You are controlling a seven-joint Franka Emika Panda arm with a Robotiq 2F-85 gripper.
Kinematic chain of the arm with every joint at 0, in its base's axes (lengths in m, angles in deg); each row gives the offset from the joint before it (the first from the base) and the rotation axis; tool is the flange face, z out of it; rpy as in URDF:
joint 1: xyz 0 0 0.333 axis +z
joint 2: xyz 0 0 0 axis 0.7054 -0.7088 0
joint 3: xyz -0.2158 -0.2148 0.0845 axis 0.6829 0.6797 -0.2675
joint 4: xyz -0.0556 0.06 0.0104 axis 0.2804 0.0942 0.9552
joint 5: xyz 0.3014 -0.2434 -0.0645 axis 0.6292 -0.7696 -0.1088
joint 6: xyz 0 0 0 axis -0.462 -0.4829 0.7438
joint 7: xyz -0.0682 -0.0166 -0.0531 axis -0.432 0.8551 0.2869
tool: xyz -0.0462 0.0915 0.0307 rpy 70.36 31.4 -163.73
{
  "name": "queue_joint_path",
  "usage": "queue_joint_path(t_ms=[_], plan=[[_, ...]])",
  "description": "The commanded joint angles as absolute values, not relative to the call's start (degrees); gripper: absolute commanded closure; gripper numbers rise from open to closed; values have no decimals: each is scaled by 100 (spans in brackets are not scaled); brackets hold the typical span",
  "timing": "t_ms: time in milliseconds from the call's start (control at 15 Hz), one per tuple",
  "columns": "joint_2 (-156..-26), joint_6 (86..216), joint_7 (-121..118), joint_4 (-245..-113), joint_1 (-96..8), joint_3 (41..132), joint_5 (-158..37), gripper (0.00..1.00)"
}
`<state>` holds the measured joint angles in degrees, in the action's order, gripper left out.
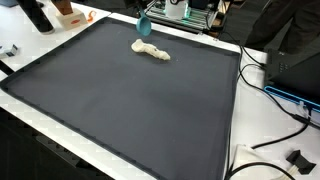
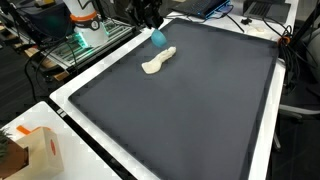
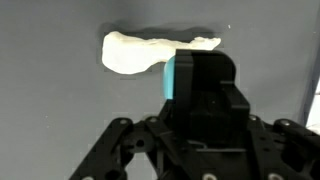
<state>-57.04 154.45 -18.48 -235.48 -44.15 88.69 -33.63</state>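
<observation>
the black fingers point(image 1: 144, 24) hold a teal thing at the far edge of a dark mat point(image 1: 120, 110), low over it and just beside one end of a pale, cream-coloured lump point(image 1: 151, 50). the lump is long and uneven, thicker at one end, and lies flat on the mat near that far edge, well apart from everything else. in both exterior views the teal thing sits just beyond the lump point(image 2: 158, 61); whether it touches the lump cannot be told. in the wrist view the fingers point(image 3: 171, 75) are about half open around the teal thing they hold, and the lump point(image 3: 150, 52) lies crosswise on the mat just past their tips. the mat covers most of a white worktop point(image 2: 85, 145). a cardboard box point(image 2: 35, 150) stands beside the worktop in an exterior view, and dark cables point(image 1: 270, 140) trail beside the mat's edge
</observation>
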Motion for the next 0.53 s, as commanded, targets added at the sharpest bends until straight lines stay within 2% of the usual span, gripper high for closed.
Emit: queue_joint_path(t_ms=[0,467], plan=[[-5602,15394,-3201,-23813,-4109,9525,-1989,75],[-6033,14672,-5294,-23849,-4401,9926,-103,75]])
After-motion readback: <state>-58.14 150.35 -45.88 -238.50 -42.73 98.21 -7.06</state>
